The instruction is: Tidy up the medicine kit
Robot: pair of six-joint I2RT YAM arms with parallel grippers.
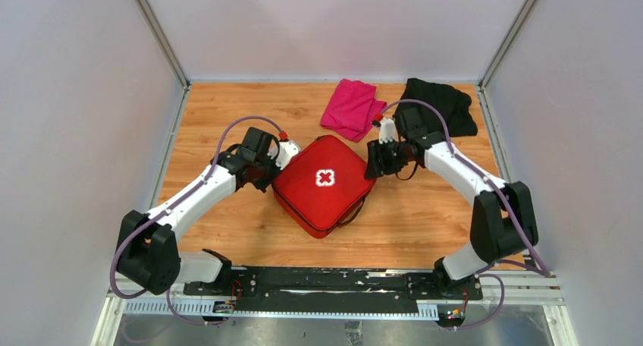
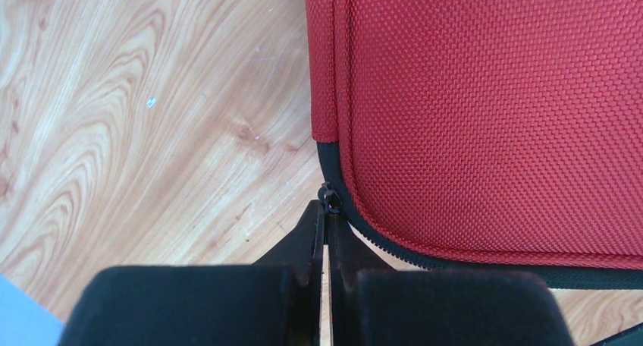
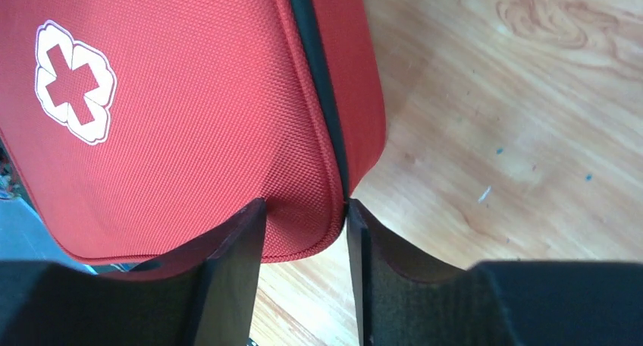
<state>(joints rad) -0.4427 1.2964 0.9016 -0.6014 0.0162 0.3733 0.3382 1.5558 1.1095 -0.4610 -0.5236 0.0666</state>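
The red medicine kit point(image 1: 318, 203) lies zipped shut in the middle of the wooden table, its white cross point(image 1: 324, 178) facing up. At its left corner, my left gripper point(image 1: 277, 166) is shut. The left wrist view shows that gripper point(image 2: 327, 209) pinching the small black zip pull point(image 2: 327, 193) beside the kit's point(image 2: 493, 95) rounded corner. My right gripper point(image 1: 373, 164) sits at the kit's right corner. In the right wrist view it point(image 3: 305, 206) stands open, with the corner of the kit's point(image 3: 174, 133) lid between its fingers, one finger over the lid and one at the zip seam.
A folded pink cloth point(image 1: 350, 108) and a black cloth point(image 1: 443, 103) lie at the back of the table, behind the right arm. A black handle point(image 1: 353, 212) sticks out at the kit's near right side. Grey walls enclose the table on three sides.
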